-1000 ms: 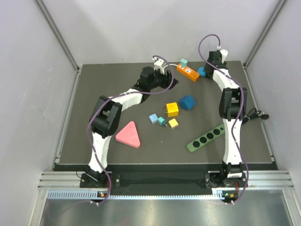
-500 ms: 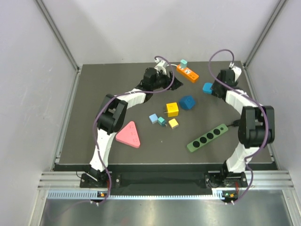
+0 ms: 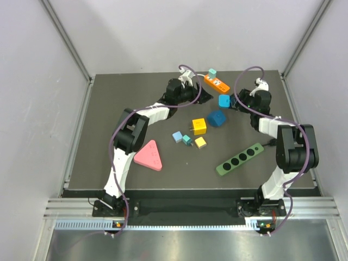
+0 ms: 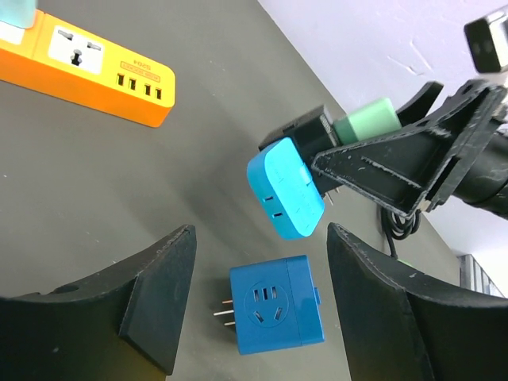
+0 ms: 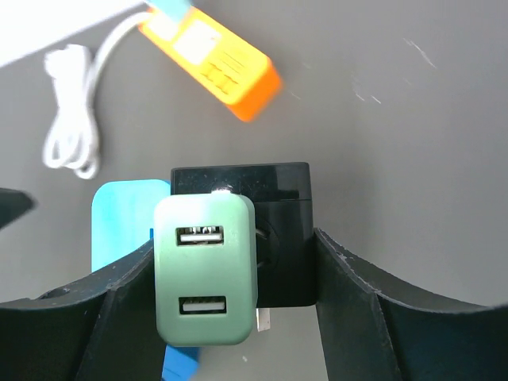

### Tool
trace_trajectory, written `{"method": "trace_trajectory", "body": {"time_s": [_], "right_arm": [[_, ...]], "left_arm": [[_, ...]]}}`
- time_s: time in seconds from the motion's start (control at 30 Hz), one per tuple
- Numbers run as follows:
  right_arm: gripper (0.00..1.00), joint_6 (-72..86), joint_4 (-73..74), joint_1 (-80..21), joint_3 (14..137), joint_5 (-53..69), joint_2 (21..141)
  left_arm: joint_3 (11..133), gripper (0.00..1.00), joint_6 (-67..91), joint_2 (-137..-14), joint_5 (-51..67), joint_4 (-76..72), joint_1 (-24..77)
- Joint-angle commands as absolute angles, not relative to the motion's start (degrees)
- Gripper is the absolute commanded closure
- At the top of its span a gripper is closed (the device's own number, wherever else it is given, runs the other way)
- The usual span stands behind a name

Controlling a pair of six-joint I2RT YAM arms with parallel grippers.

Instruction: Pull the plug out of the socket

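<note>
A pale green USB plug (image 5: 206,278) sits in a black socket block (image 5: 274,238), and a cyan adapter (image 4: 287,189) is joined to the block's other side. My right gripper (image 5: 238,305) is shut on this cluster and holds it above the table; the top view shows the cyan adapter (image 3: 224,100) just left of the right gripper (image 3: 235,101). My left gripper (image 4: 258,305) is open with nothing between its fingers. It hovers behind and to the left of a dark blue adapter cube (image 4: 276,311), a short way from the held cluster. From above, the left gripper (image 3: 190,92) is left of the orange strip.
An orange power strip (image 3: 217,83) with a teal plug (image 3: 212,72) at its far end lies at the back. A yellow cube (image 3: 199,126), small blocks (image 3: 187,140), a pink triangle (image 3: 149,155) and a green socket strip (image 3: 238,159) lie nearer. A white cable (image 5: 71,135) trails from the orange strip.
My right arm has swung from the back right corner toward the middle, carrying the cyan, black and green cluster leftward. My left gripper's jaws have spread wider.
</note>
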State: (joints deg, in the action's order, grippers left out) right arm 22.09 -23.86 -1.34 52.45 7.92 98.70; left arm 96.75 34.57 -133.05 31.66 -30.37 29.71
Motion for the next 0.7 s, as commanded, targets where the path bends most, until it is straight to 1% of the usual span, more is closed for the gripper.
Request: {"method": "trace_trajectory", "body": {"time_s": [0.0,0.3,0.53,0.63,0.67], "right_arm": [[1.00,21.9,-34.9,-1.7,54.7,14.3,99.5],[1.00,22.4,-38.1,-3.3,55.6,17.2,100.6],[1.00,22.8,-36.4,-4.4,58.6,17.5,101.5],[1.00,22.8,-36.1,-4.8,59.7,17.8,102.2],[1.00,22.7,-36.0,-5.1,60.0,17.8,102.3]], "left_arm": [[99.3,0.27,33.6,-133.5,31.2,-33.1,29.3],[102.7,0.26,37.4,-137.3,33.8,-34.5,29.4],[104.7,0.26,39.2,-139.7,34.8,-34.1,29.4],[105.4,0.28,41.9,-140.9,36.8,-37.1,29.4],[105.7,0.30,43.3,-141.1,37.3,-38.7,29.4]]}}
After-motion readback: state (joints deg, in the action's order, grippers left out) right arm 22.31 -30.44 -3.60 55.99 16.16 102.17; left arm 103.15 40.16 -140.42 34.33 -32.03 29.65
